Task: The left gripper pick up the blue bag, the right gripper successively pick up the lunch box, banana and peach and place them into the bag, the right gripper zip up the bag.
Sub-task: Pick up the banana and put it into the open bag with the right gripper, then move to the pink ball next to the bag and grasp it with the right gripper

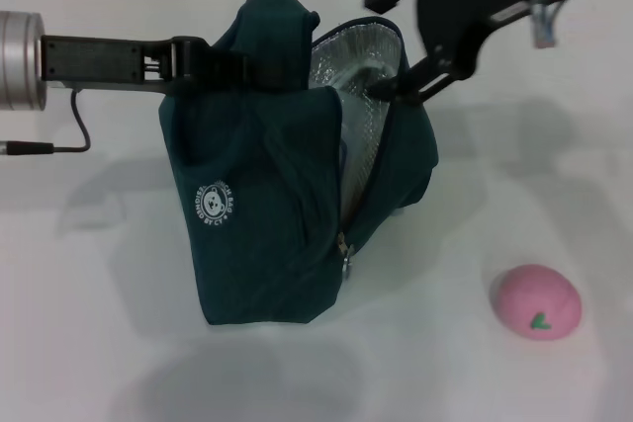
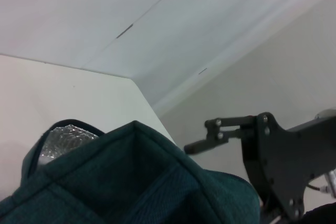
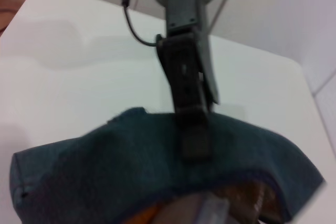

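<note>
Right gripper (image 1: pixel 396 88), black jointed claw on a silver arm: poised at the far rim of the bag's mouth, fingers spread, nothing between them. Left gripper (image 1: pixel 213 61), matching black claw: reaches in from the left and is clamped on the upper fabric of the large dark teal-blue fabric lunch bag (image 1: pixel 267 234), holding it upright on the white table (image 1: pixel 99 343). Bag: stands near the table's middle, long axis running from the near edge toward the far side, white round logo on the left-hand panel, mouth gaping to the right with silver foil lining (image 1: pixel 351 61) exposed; zip pull (image 1: pixel 345 262) hangs at the near end of the opening. In the right wrist view an orange-yellow edge and a pale clear object show inside, likely banana and lunch box. Small round pink toy peach (image 1: pixel 536 301): lies on the table, near right, well apart from the bag. Step judged: peach pickup is due; next move calls for the right claw to swing toward the near right and descend over the peach
</note>
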`<control>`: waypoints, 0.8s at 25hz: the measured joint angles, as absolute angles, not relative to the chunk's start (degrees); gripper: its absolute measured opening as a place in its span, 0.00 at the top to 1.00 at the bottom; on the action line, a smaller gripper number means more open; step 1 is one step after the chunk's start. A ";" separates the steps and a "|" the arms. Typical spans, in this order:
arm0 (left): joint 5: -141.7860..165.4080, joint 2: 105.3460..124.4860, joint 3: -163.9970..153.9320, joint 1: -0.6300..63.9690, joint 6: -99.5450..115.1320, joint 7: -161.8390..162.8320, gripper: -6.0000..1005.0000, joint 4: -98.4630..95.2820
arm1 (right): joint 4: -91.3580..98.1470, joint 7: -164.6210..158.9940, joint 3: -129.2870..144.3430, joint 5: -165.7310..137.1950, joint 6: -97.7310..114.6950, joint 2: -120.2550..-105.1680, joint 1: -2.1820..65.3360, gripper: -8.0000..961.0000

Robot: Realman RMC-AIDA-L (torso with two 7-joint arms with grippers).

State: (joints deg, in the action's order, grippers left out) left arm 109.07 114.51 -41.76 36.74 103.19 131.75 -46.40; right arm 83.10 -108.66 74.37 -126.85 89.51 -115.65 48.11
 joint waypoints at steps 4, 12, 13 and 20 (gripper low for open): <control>109.07 114.51 -41.80 36.68 103.32 131.80 0.93 -46.40 | 84.45 -112.44 67.48 -124.15 94.41 -115.46 43.77 0.13; 109.41 114.51 -41.91 36.63 103.45 132.07 0.93 -46.40 | 82.78 -123.32 59.86 -126.80 107.24 -115.17 40.07 0.11; 109.44 114.53 -41.92 36.63 103.44 132.10 0.93 -46.40 | 82.35 -125.88 59.91 -128.78 108.49 -115.09 40.53 0.11; 109.40 114.61 -41.92 36.65 103.40 132.19 0.93 -46.41 | 76.06 -133.60 64.53 -138.19 112.52 -115.19 44.70 0.11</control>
State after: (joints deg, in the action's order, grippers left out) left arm 109.40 114.61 -41.92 36.65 103.40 132.19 -46.41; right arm 76.06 -133.60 64.53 -138.19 112.52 -115.19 44.70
